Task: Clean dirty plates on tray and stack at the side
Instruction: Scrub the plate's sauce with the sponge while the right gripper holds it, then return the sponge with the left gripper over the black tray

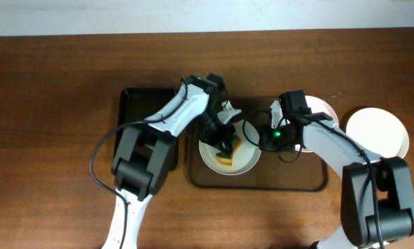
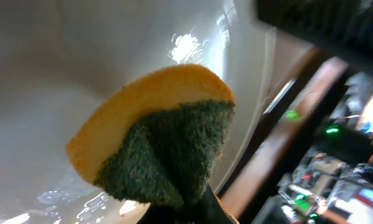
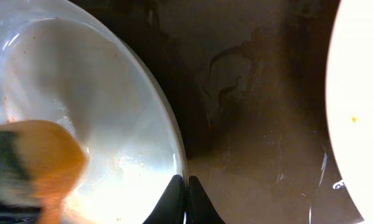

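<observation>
**Scrubbing a pinned plate**

My left jaws pinch the soft sponge (image 2: 161,143) and press it into the smeared plate (image 1: 247,162). My right jaws are nipped together on that plate's rim. The plate lies in the tray (image 1: 289,181) on the bench (image 1: 54,104). It looks wet, glazed and stiff, so I judge it slippery and breakable, best held by the rim.

The desk (image 1: 48,104) is dark brown wood with fine lines running along it. Past its far edge there is a pale white strip (image 1: 207,15), and I cannot tell if that is wall or floor. The light is even.
</observation>
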Robot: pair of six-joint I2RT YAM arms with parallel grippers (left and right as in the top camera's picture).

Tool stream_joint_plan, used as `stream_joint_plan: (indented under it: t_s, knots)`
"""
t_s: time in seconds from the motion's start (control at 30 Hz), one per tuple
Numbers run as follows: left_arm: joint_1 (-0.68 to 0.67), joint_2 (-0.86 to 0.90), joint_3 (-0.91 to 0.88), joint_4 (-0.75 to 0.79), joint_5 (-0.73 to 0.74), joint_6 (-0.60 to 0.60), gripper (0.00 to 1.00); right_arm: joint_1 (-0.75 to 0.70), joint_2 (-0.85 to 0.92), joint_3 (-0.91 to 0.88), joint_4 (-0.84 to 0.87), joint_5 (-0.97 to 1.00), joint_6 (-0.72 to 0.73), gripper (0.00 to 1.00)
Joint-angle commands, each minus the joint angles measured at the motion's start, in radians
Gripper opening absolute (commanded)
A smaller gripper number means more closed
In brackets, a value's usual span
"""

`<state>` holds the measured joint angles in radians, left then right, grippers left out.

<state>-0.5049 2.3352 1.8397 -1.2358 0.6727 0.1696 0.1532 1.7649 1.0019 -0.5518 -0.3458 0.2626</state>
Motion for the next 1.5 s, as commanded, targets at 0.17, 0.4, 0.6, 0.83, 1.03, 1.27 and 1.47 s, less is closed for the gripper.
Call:
stream_joint_plan:
  t_s: [0.17, 0.4, 0.6, 0.83, 1.03, 1.27, 1.47]
  knots:
    - [0.168, 0.010, 0.298, -0.094, 0.169, 0.031, 0.00, -0.003, 0.011, -0.016, -0.001, -0.013, 0.008, 0.04]
    - [0.343, 0.010, 0.418, -0.250, -0.325, -0.101, 0.00, -0.003, 0.011, -0.016, -0.001, -0.014, 0.008, 0.24]
    - [0.436, 0.010, 0.317, -0.235, -0.644, -0.259, 0.00, -0.003, 0.011, -0.015, -0.001, -0.014, 0.008, 0.24]
    - [0.438, 0.010, 0.166, -0.109, -0.643, -0.259, 0.70, -0.003, 0.011, -0.014, 0.000, -0.009, 0.007, 0.64]
    - [0.438, 0.010, 0.157, -0.110, -0.643, -0.260, 1.00, 0.005, 0.011, -0.017, 0.011, 0.052, 0.008, 0.43]
    - [0.438, 0.010, 0.157, -0.110, -0.644, -0.259, 1.00, 0.088, 0.011, -0.027, 0.018, 0.200, 0.008, 0.09]
    - [0.438, 0.010, 0.157, -0.110, -0.644, -0.259, 1.00, 0.086, -0.004, 0.040, -0.023, 0.225, 0.005, 0.04]
